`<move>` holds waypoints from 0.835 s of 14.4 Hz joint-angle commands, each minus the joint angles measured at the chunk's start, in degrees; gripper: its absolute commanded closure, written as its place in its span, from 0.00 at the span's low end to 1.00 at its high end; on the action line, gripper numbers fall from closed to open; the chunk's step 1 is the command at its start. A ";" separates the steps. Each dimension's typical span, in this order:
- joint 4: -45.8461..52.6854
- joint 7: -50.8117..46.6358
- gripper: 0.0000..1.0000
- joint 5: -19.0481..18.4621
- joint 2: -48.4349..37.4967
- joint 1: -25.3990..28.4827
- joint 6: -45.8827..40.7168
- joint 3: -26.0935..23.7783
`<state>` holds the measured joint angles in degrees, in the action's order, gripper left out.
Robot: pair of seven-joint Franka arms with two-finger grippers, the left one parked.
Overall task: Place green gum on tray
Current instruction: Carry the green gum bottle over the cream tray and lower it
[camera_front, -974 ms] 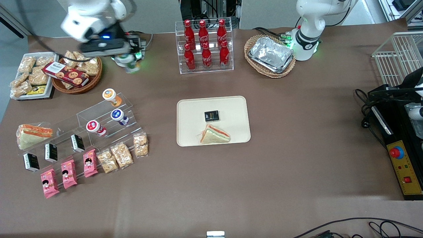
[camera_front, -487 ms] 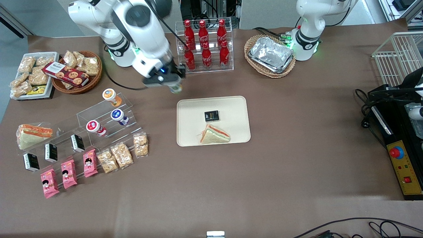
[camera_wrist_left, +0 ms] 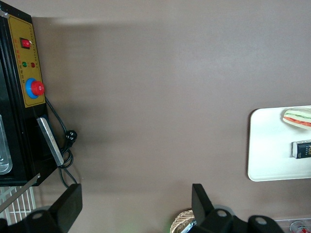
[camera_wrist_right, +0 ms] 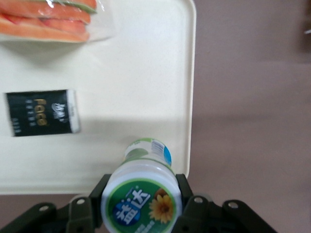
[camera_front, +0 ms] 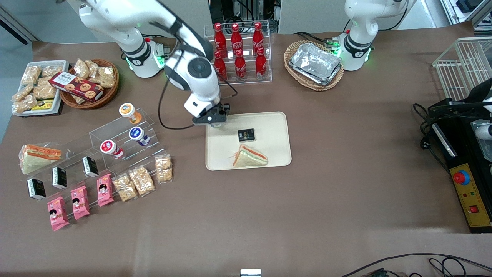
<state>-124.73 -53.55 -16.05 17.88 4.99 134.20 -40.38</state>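
Brown desk [camera_front: 307, 200]: cream tray [camera_front: 273, 123] bearing black packet [camera_front: 246, 134] and wrapped sandwich [camera_front: 249, 157]; gripper [camera_front: 215, 122] clamped on green gum [camera_wrist_right: 144, 194] (lid toward wrist camera), above tray's corner nearest the cola rack [camera_front: 237, 54]

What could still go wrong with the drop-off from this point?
The gripper holds the green gum over the tray close to its rim, at the corner toward the working arm's end. Released here, the round bottle may land on the rim, tip and roll onto the table. Moving it further in brings it toward the black packet and the sandwich, which it might nudge.
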 commanded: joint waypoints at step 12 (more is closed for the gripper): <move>2.12 -6.48 0.02 -4.78 9.72 0.11 6.51 -0.23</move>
<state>-123.85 -58.29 -19.13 25.97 5.23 140.20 -40.26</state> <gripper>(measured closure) 0.079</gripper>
